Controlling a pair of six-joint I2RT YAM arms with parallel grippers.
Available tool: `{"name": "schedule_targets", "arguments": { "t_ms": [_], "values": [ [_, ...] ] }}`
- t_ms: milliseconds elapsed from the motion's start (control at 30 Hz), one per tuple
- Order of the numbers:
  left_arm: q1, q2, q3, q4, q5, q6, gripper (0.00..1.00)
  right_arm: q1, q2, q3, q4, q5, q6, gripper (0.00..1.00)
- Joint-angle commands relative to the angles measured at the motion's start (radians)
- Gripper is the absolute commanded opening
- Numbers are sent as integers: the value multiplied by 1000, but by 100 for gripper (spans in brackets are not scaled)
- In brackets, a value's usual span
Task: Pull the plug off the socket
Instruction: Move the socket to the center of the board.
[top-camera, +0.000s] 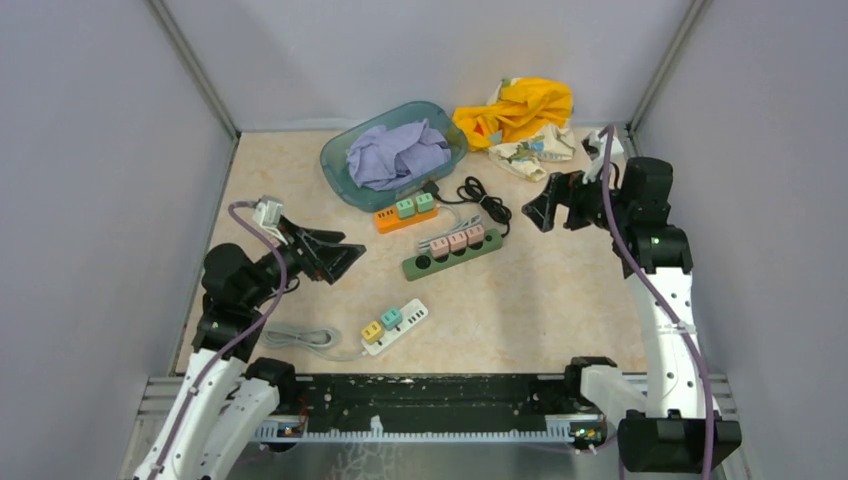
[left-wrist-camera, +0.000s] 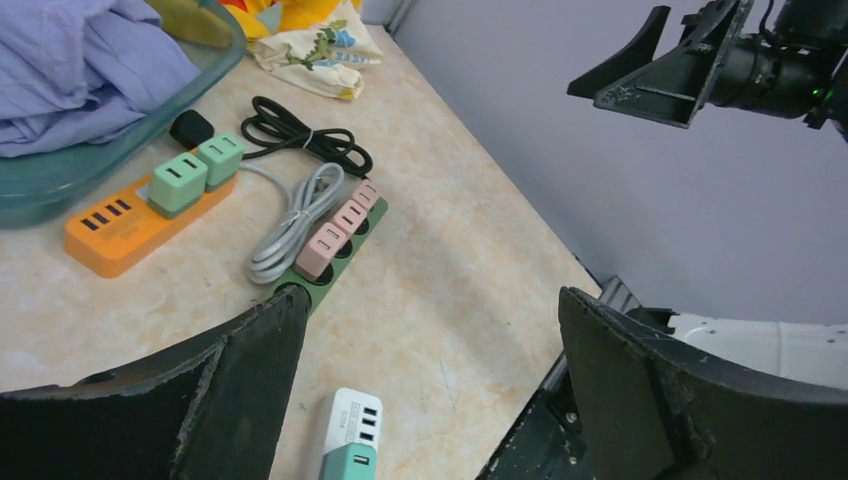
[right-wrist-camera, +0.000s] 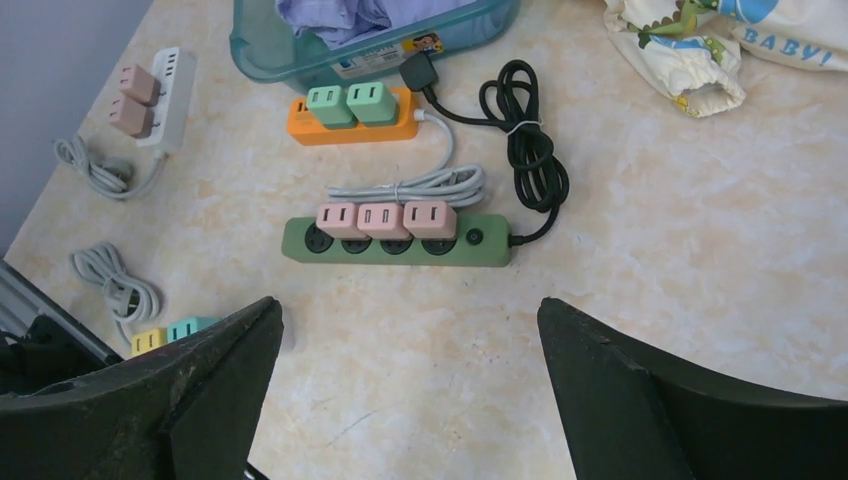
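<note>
1. While both arms hang above the table, you can see the left gripper at the middle left of the top view, fingers spread wide, holding nothing.
2. Your right gripper, at the upper right, is spread wide too and grasps nothing.
3. The green power strip lies near the centre, between both grippers, with three pink plugs seated in it side by side.
4. Just above lies an orange strip carrying two green plugs, beside a blue tub.
5. At the lower centre, a white strip carries two plugs.
</note>
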Motion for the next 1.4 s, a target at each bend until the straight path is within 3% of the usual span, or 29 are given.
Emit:
{"name": "schedule_targets", "arguments": {
  "t_ms": [0,300,567,700,867,1100,1267,1367],
  "values": [
    [24,-9,-67,125,134,-98,100,-24,-38,-7,79,-54,32,99],
    [37,0,-222,287,171,-199,100,-35,-8,-68,124,-398,-173,99],
    [-3,12,-300,348,130,-226,97,-31,50,-127,91,-542,-443,99],
    [-224,76,-219,175,-152,-52,94,-31,56,-188,106,-588,-532,99],
    [-494,296,-35,-32,-510,150,89,-31,47,-259,127,-610,-571,99],
    [-547,495,162,-230,-533,341,82,-32,36,-281,86,-614,-623,99],
    [-669,466,181,-350,-609,264,83,-32,43,-281,72,-597,-645,99],
    [-777,453,173,-441,-727,187,88,-31,48,-276,53,-597,-664,99]
  ]
}}
